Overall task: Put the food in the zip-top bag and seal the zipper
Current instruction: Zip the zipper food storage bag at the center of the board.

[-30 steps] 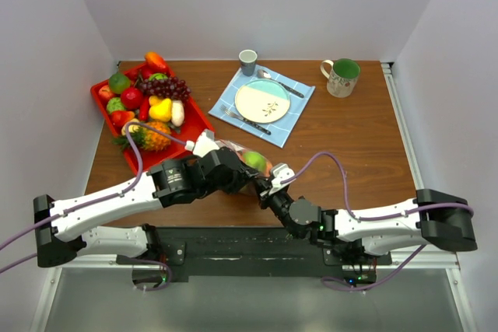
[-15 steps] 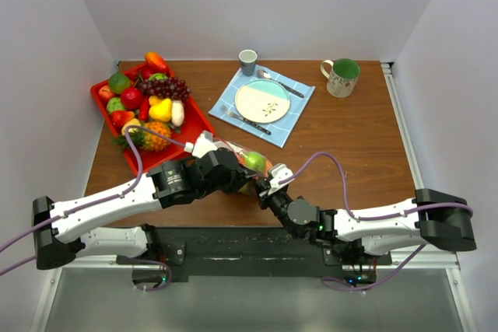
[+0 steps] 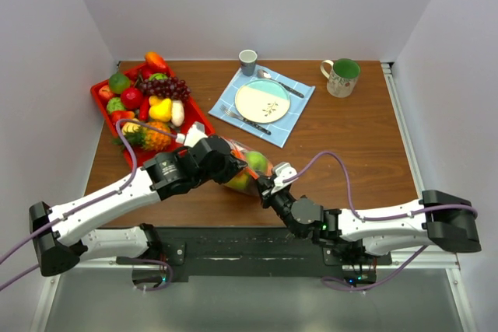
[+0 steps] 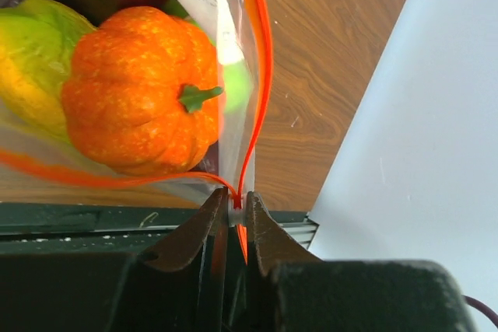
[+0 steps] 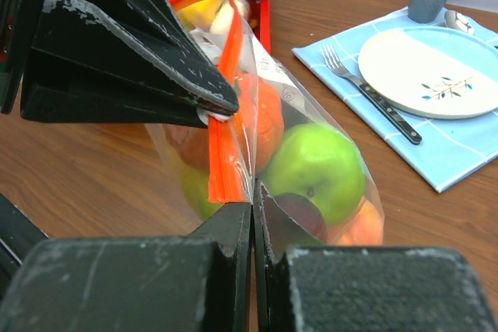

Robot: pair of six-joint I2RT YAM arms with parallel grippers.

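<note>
The clear zip-top bag (image 3: 247, 167) lies near the table's front, between my two grippers. It holds an orange pumpkin (image 4: 140, 99), a green apple (image 5: 317, 169) and other fruit. My left gripper (image 3: 226, 167) is shut on the orange-red zipper (image 4: 250, 106), pinching it between the fingertips (image 4: 268, 231); the strip ahead of the jaws still gapes apart. My right gripper (image 3: 264, 189) is shut on the bag's edge just beside the zipper's end (image 5: 223, 157). More toy fruit, with purple grapes (image 3: 167, 87), stays on the red tray (image 3: 198, 118).
A blue napkin (image 3: 299, 103) with a plate (image 3: 262, 101), fork and spoon lies at the back centre. A small cup (image 3: 247, 61) and a green-lined mug (image 3: 341, 76) stand at the back. The table's front edge is just in front of the bag.
My left gripper has slid left and away along the zipper, away from the right gripper. The bag has stretched out and shifted slightly with it. The right gripper keeps its hold.
</note>
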